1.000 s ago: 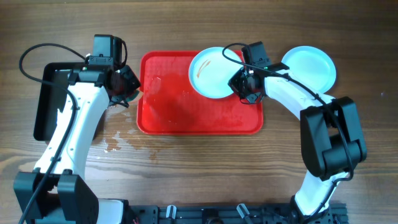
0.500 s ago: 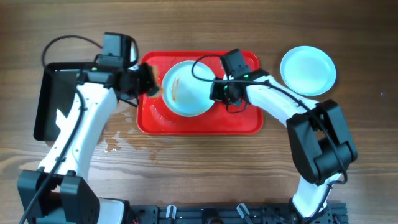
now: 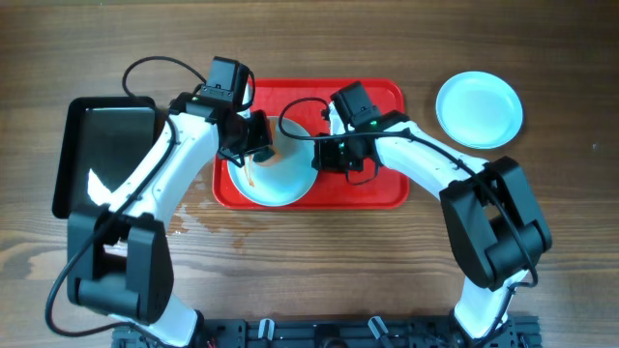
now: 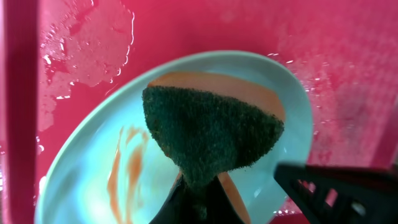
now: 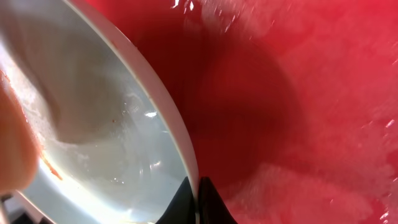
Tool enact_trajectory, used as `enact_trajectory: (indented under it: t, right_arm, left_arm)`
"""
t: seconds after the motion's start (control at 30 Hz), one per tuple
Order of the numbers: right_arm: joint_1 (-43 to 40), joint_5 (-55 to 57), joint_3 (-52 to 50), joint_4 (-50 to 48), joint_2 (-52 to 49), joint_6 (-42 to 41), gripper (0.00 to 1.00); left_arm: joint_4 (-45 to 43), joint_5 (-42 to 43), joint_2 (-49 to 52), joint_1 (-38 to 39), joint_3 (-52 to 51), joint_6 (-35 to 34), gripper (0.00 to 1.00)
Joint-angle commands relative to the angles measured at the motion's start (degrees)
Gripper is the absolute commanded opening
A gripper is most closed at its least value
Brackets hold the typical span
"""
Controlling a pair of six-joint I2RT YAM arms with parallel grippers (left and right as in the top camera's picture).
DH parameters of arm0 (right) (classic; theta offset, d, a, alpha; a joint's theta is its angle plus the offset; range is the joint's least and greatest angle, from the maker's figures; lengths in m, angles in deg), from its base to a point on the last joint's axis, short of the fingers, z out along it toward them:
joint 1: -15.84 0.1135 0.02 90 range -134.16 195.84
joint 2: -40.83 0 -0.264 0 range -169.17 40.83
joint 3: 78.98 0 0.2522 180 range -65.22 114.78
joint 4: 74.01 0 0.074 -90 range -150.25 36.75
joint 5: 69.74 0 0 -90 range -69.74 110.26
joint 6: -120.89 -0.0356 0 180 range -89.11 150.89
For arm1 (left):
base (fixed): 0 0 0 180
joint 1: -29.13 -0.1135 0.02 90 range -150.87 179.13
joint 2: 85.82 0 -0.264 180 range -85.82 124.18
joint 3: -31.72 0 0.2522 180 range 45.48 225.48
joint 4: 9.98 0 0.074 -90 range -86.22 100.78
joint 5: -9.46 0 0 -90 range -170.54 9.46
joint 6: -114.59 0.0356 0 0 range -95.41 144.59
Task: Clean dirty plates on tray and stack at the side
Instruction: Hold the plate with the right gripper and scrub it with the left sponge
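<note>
From overhead, the right end effector (image 3: pixel 324 152) grips the right rim of a dirty plate (image 3: pixel 280 174). The plate lies on the red tray (image 3: pixel 382 188), probably so it stays put while scrubbed. The left end effector (image 3: pixel 253 137) hangs over the plate's opposite edge. A clean plate (image 3: pixel 479 109) rests on the table (image 3: pixel 542 58), well to the right of the right end effector, likely where the stack starts.

In the left wrist view, the end effector is clenched on a sponge (image 4: pixel 208 134), orange side down toward the plate. Orange sauce streaks (image 4: pixel 121 168) lie just left of it, not yet wiped.

In the right wrist view, the fingertips pinch the thin rim from both sides. The wet tray shows beyond, and the plate seems tipped slightly.
</note>
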Motion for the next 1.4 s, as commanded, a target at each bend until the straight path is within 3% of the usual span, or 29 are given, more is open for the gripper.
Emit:
enact_trajectory:
  t: [0.0,0.1,0.2,0.3,0.6,0.8,1.27,1.37]
  right_arm:
    - [-0.9,-4.8,-0.5,0.4,-0.7,1.0,0.04]
    - [-1.0,-1.3,-0.5,0.4,-0.7,-3.6,0.06]
    - [-1.0,1.5,-0.5,0.3,-0.7,-5.3,0.33]
    - [-1.0,2.5,-0.5,0.3,-0.7,-5.3,0.45]
    - [-0.9,9.0,-0.5,0.3,-0.7,-6.8,0.48]
    - [0.4,14.3,-0.6,-0.1,-0.7,-8.3,0.27]
    - [3.3,15.9,-0.7,-2.0,-3.1,-11.7,0.28]
    - [3.3,16.4,-0.7,-1.9,-3.1,-11.7,0.20]
  left_arm:
    - [-0.8,-0.5,1.1,0.3,-0.3,1.3,0.04]
    - [-1.6,-0.5,1.1,0.3,-0.3,1.3,0.04]
    - [-2.1,-0.5,1.1,0.3,-0.3,1.3,0.04]
    - [-2.0,-0.5,1.2,0.3,-0.3,1.3,0.04]
    - [-1.9,-0.5,1.2,0.3,-0.3,1.3,0.04]
    - [0.1,-0.5,1.2,1.4,-0.3,1.3,0.04]
    - [2.0,-0.6,1.2,2.0,-0.3,1.3,0.04]
    - [2.0,-0.8,1.2,2.0,-0.3,1.4,0.04]
